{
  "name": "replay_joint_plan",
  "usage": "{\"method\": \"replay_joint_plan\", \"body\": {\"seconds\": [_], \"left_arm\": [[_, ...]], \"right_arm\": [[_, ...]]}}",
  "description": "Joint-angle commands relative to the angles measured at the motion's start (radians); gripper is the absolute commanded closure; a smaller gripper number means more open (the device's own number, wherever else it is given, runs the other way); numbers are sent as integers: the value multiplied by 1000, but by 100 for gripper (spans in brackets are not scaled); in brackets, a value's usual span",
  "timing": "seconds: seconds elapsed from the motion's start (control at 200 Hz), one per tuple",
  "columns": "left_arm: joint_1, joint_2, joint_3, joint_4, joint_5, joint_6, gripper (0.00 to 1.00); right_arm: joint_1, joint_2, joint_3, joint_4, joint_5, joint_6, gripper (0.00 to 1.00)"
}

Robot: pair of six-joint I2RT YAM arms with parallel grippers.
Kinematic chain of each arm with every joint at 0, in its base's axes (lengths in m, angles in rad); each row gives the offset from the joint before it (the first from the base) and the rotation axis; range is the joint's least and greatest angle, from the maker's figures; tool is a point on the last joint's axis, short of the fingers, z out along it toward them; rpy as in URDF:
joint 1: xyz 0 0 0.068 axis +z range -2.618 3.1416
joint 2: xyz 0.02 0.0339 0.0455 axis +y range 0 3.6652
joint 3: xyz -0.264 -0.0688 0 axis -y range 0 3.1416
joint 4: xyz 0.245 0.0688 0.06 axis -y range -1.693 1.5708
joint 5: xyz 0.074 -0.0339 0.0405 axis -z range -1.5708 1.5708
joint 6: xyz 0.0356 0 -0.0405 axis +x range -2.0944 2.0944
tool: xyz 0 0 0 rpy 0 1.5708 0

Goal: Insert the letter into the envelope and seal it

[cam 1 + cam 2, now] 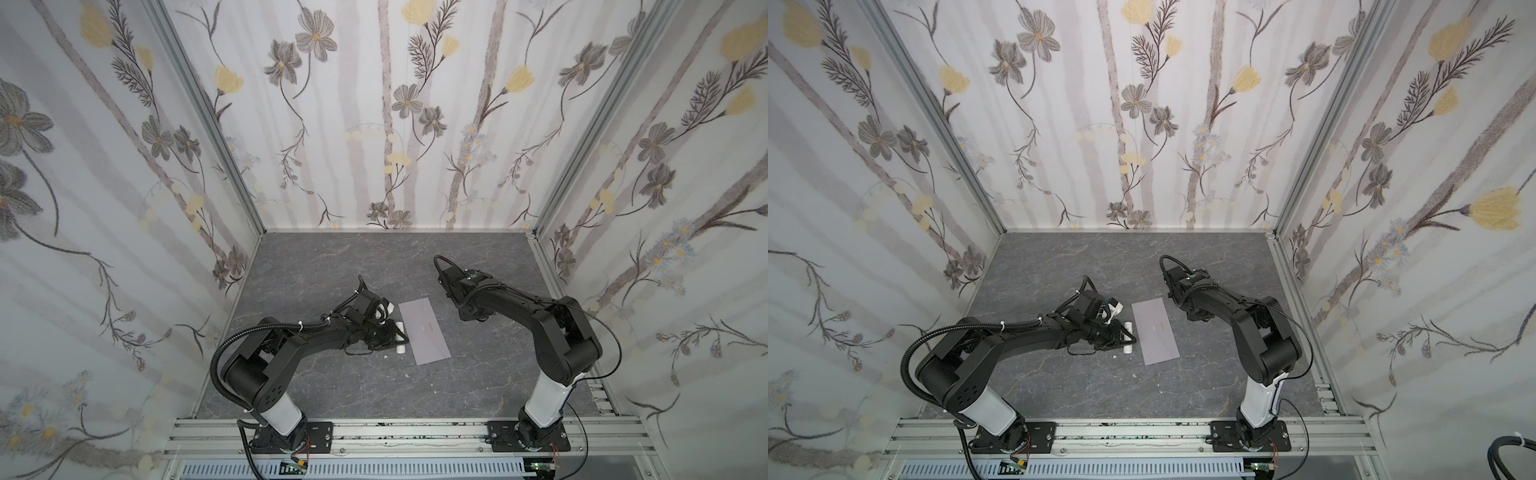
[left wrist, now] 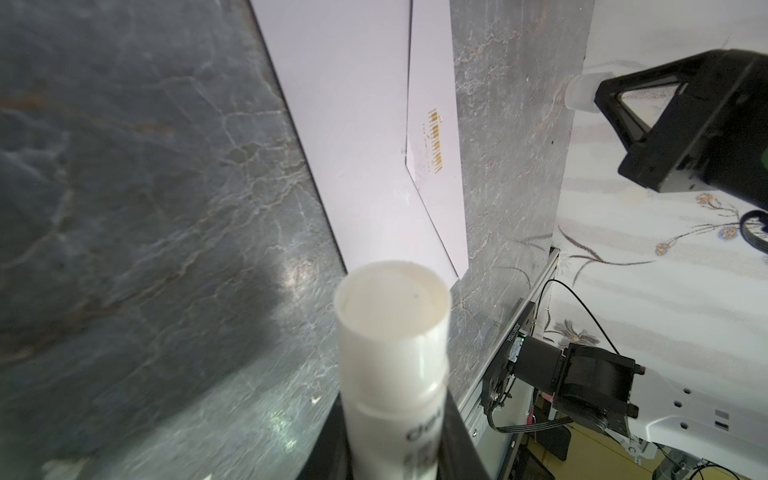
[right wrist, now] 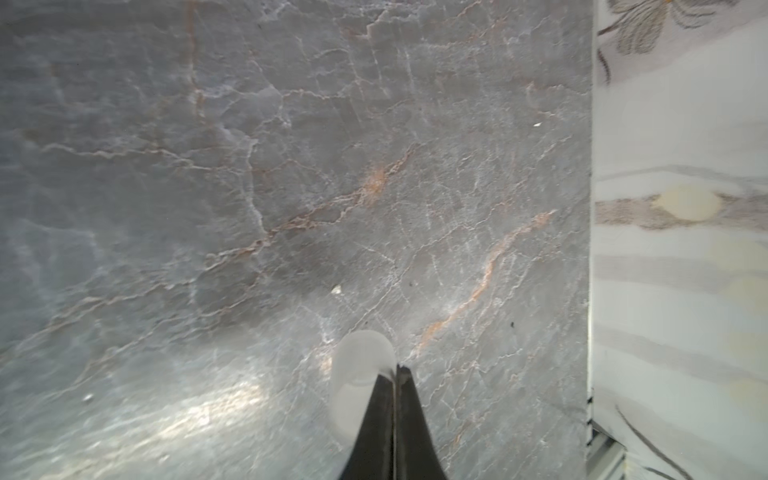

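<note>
Grey marble table [image 1: 374,386], floral walls. Left gripper [image 1: 394,337] was partly closed, clamping a white glue stick [image 2: 390,345]. Envelope [image 1: 424,332] lay flat just right of its fingers, well apart from right gripper [image 3: 395,374], jaws pressed together, pinching a translucent cap [image 3: 359,361].

Bright, even light. Glare on the table [image 3: 216,407]. Tube [image 2: 392,316] out of focus. Top views bend at edges.

The envelope [image 1: 424,332] is smooth, matt paper. The glue-stick tube [image 2: 392,353] is glossy white plastic. The table [image 1: 374,386] has a grey, stone-veined top with a faint sheen, and its frame rails [image 1: 395,429] are brushed, ribbed metal.
</note>
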Motion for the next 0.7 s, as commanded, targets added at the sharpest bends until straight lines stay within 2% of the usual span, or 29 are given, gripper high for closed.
{"method": "replay_joint_plan", "body": {"seconds": [0.0,0.435,0.695], "left_arm": [[8,-27,-15,18,-12,5,100],[42,-137,-84,16,-22,9,100],[59,-161,-105,17,-20,17,100]], "right_arm": [[19,54,40,-64,135,52,100],[91,217,99,-81,110,86,100],[121,220,108,-68,62,89,83]]}}
